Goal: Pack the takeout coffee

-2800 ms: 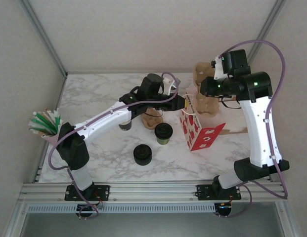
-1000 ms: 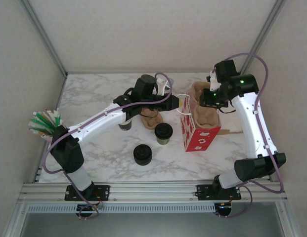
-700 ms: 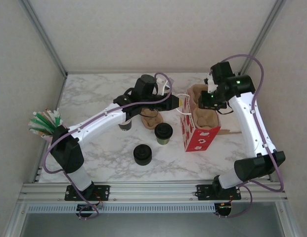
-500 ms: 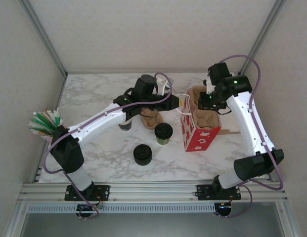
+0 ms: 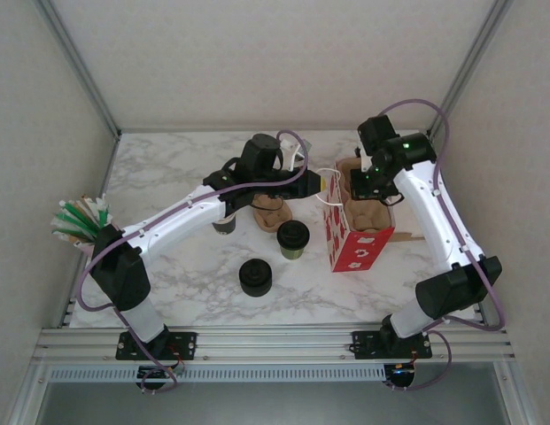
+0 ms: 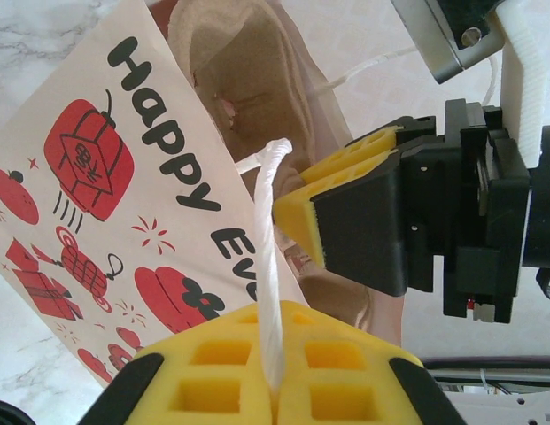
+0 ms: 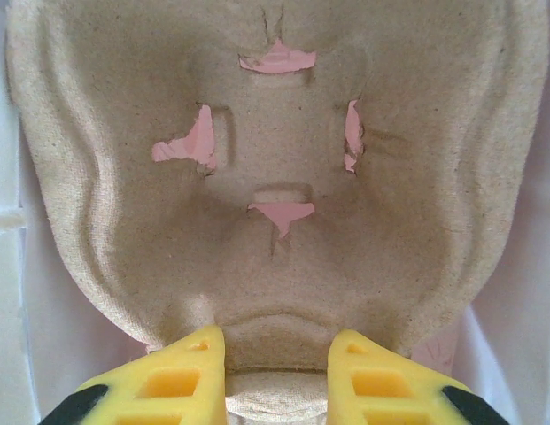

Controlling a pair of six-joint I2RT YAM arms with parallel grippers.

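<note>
The right gripper [image 7: 276, 359], clamping the brown moulded-pulp cup carrier [image 7: 275, 159], is now sinking it into the red-and-white paper bag [image 5: 352, 243], whose white cord handle [image 6: 267, 257] the left gripper [image 6: 275, 376] is pinching. The black-lidded olive-brown takeout coffee [image 5: 293, 238] is waiting at the bag's nine o'clock, likely next.
</note>
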